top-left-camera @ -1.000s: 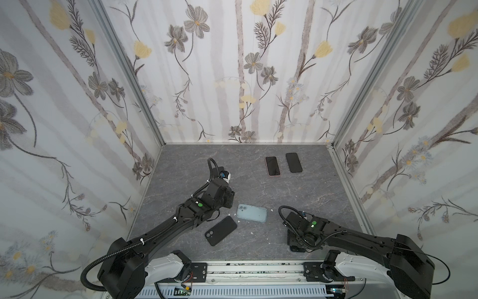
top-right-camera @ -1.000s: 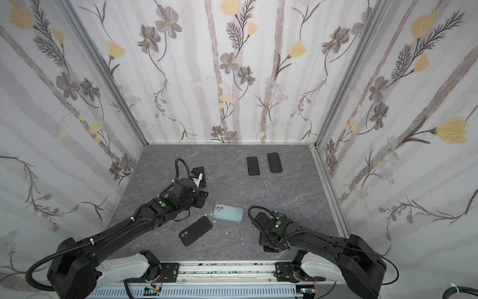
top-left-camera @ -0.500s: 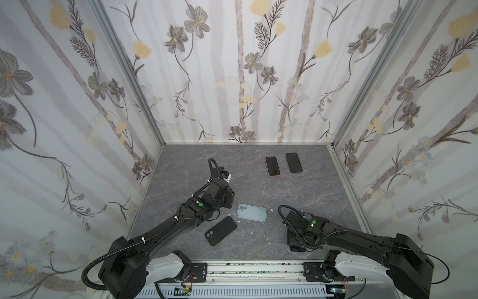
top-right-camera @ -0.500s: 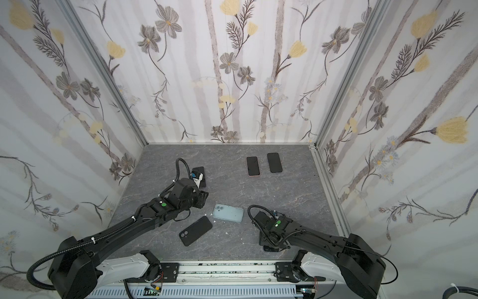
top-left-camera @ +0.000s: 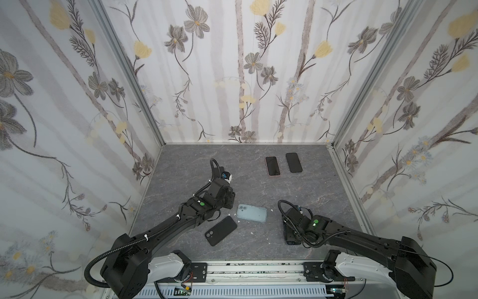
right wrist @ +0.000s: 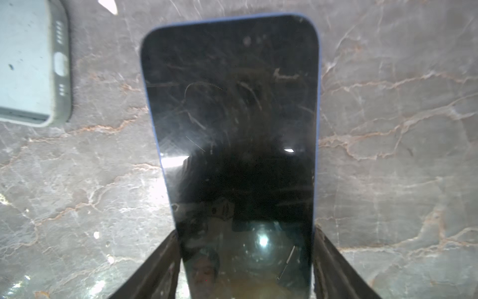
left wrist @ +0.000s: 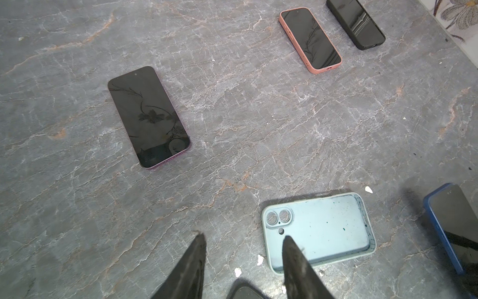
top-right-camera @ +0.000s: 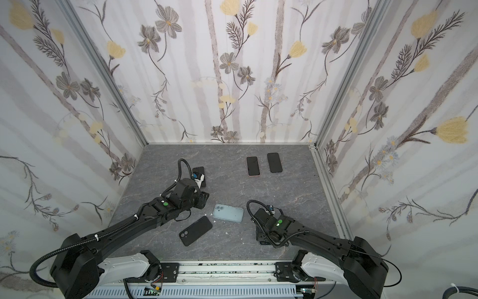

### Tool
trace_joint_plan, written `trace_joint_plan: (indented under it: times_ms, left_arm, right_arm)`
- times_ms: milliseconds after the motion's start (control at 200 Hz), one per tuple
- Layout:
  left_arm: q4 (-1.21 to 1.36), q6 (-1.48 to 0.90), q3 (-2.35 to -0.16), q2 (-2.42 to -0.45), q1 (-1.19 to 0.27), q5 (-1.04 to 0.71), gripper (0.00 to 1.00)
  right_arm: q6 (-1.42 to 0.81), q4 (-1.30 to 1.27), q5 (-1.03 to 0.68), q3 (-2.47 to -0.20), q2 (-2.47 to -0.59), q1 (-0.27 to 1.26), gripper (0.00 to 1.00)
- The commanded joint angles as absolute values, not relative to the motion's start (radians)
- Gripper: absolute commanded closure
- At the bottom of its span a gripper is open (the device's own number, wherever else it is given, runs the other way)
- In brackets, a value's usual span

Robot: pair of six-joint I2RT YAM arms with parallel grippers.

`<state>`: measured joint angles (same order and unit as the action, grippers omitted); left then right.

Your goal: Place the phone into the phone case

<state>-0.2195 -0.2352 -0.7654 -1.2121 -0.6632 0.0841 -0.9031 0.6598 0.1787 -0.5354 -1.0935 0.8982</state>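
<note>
We see the phone (right wrist: 232,129), dark screen up with a blue rim, held by the right gripper (right wrist: 245,235), whose fingers press against its two long edges low at the near right of the grey stone-patterned table (top-left-camera: 258,181) — whether it is lifted clear we cannot tell. Just beside it towards the middle lies the pale blue phone case (top-left-camera: 252,213), open side up, its camera holes turned to the left arm. The left gripper (left wrist: 243,235) hangs by that end with fingers apart and nothing between them. Nearer the front sits a black phone-shaped piece (top-left-camera: 221,234), back up, close to the case but apart from it. A purple-edged phone (left wrist: 148,116) lies beyond the left arm, and a pink-cased phone (top-left-camera: 272,166) and a black-cased phone (top-left-camera: 293,162) lie side by side at the back. A white tag (top-right-camera: 199,178) on the left wrist is too small for us to read.
</note>
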Motion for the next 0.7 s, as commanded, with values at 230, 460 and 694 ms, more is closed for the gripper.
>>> trace_joint_plan:
  times_ms: [230, 460, 694]
  left_arm:
    - [-0.203, -0.25, -0.836, -1.249, -0.662, -0.076, 0.53]
    - [-0.245, -0.312, -0.981, -1.294, -0.661, -0.316, 0.53]
    - [-0.224, -0.419, -1.1, -1.312, -0.658, -0.571, 0.5]
  right_arm:
    - [-0.817, 0.672, 0.277, -0.649, -1.081, 0.907, 0.83]
    - [-0.691, 0.639, 0.277, -0.799, -1.09, 0.91, 0.83]
    - [-0.565, 0.591, 0.252, -0.933, -1.109, 0.924, 0.83]
